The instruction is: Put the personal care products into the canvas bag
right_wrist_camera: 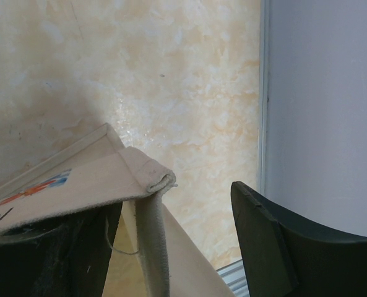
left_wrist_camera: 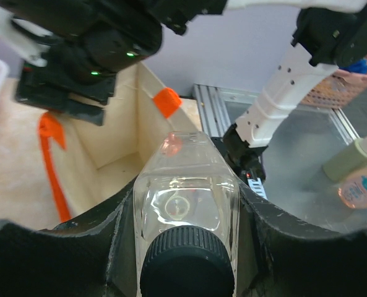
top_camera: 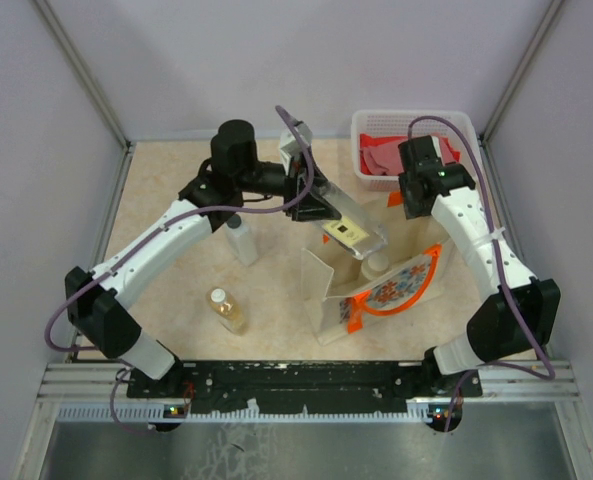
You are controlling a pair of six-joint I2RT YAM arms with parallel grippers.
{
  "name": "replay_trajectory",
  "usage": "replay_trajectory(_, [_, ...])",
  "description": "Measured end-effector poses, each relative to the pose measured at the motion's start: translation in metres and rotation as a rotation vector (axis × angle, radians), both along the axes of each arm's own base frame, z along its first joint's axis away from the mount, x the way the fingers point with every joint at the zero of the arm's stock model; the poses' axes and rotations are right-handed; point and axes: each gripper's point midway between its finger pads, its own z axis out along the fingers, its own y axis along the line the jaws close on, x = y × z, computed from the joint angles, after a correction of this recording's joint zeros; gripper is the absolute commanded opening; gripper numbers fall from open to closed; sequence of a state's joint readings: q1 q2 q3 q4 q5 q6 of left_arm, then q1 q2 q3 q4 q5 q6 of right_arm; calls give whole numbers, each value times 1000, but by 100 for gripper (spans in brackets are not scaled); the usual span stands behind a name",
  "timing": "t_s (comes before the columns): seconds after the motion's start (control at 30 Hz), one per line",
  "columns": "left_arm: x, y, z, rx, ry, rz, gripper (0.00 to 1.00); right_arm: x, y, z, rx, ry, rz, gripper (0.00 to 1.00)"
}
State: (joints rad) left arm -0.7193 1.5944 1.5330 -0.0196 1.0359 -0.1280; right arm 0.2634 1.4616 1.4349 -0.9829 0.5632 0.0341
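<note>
**Left end effector** (left_wrist_camera: 186,213): pressed together on the clear bottle (left_wrist_camera: 186,173). One dark finger (left_wrist_camera: 118,216) sits on each flat side, just below the shoulder.

**Clear bottle**
- Position: held in the air over the open mouth of the canvas bag (top_camera: 376,290), not touching the tabletop (top_camera: 176,190).
- Long axis: in the top view it runs from upper left to lower right. The cap is at the wrist end. The base points away, toward the bag's interior and the right arm's base.
- Appearance: transparent, square-shouldered body with flat sides. The black screw cap (left_wrist_camera: 186,263) is ribbed. A small dark square patch shows on the upper face in the top view. An orange-red glint sits near the far end.

**Right end effector** (right_wrist_camera: 174,207): spread wide at the bag's far rim. The folded canvas edge (right_wrist_camera: 152,179) lies against one finger (right_wrist_camera: 59,247). A clear gap separates it from the other finger, so nothing is pinched.

**Canvas bag**: beige, standing open right of centre. It has orange handles (left_wrist_camera: 53,167) and a colourful print (top_camera: 391,292) on the side facing the right arm. A pale rounded shape shows in the mouth, but what it is cannot be told.

**Other bottles**
- The white bottle (top_camera: 242,241) stands upright on the tabletop, left of the bag.
- The amber bottle (top_camera: 227,310) with a white cap stands nearer the arm bases.

**Lattice basket** (top_camera: 376,125): in the far right corner, holding red cloth (top_camera: 386,158).
</note>
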Motion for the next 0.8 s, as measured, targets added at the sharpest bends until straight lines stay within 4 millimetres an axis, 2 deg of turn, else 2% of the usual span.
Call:
replay_trajectory(0.13, [-12,-30,-27,57,-27,-56,0,-1,0,0,-1,3,1,71])
replay_trajectory(0.23, [-14,-41,-52,124,-47,-53,0,-1,-1,0,-4,8,4,71])
replay_trajectory(0.3, [-8,-44,-70,191,-65,-23,0,-2,-1,0,-6,8,5,71])
replay_trajectory(0.5, [10,-33,-103,351,-145,78,0,-4,-2,5,-3,-4,6,71])
replay_trajectory(0.67, [24,-26,-116,478,-270,164,0,-9,-3,10,-1,-21,9,71])
replay_trajectory(0.8, [23,-22,-128,550,-343,178,0,-13,-4,10,-2,-22,11,71])
